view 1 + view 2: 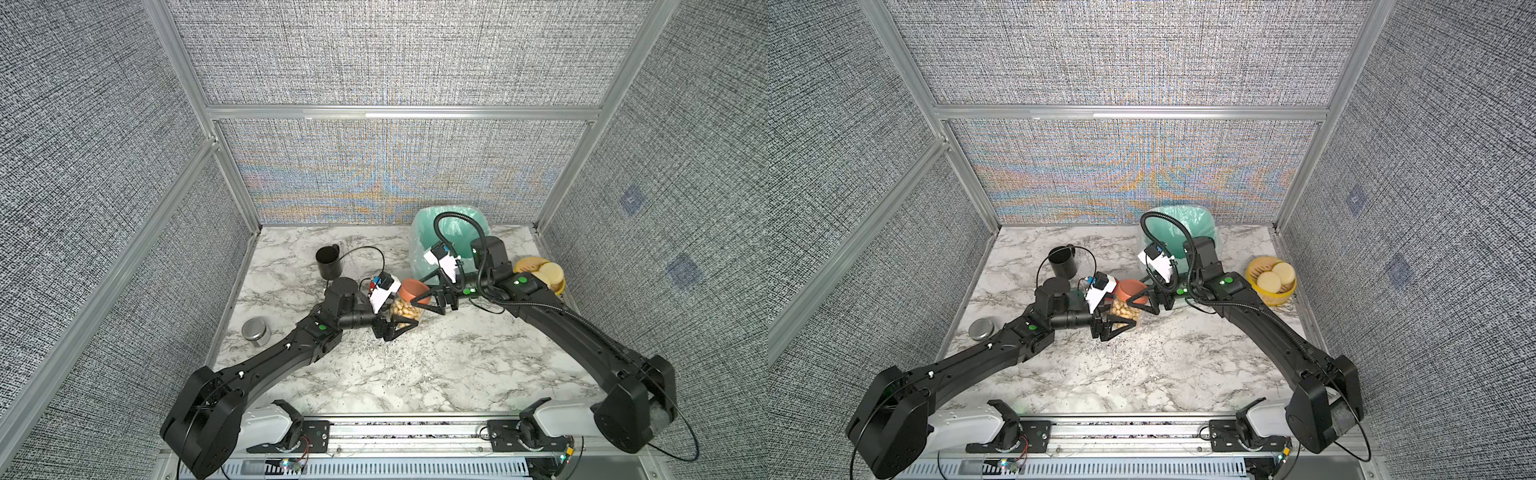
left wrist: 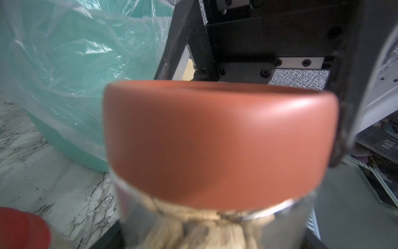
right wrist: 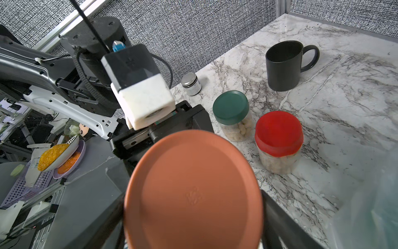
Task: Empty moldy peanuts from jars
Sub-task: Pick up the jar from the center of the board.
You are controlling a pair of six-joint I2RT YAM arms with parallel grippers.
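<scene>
Terracotta-orange lid [image 3: 193,194]: fills the foreground of both wrist views, seated on a clear jar [image 1: 1126,312] packed with moldy peanuts [image 2: 193,232].
Right gripper [image 1: 419,292]: pinches this lid, one finger against either side of its rim.
Left gripper [image 1: 404,315]: jaws straddle the jar's clear body below the lid; whether they press it cannot be told.
Jar location: over the middle of the marble tabletop [image 1: 415,374], just in front of the teal bin [image 1: 453,214] with its clear liner; the jar's base is hidden.
Green-lidded jar [image 3: 232,116] and red-lidded jar [image 3: 279,142]: upright, lids on, peanuts inside, near each other but apart.
Black mug [image 3: 284,66]: upright, beyond those two jars.
Steel tin [image 3: 191,84]: lidded, near the left edge, well apart.
Yellow basket [image 1: 1273,297]: right edge, holding pale round discs [image 1: 1283,272].
</scene>
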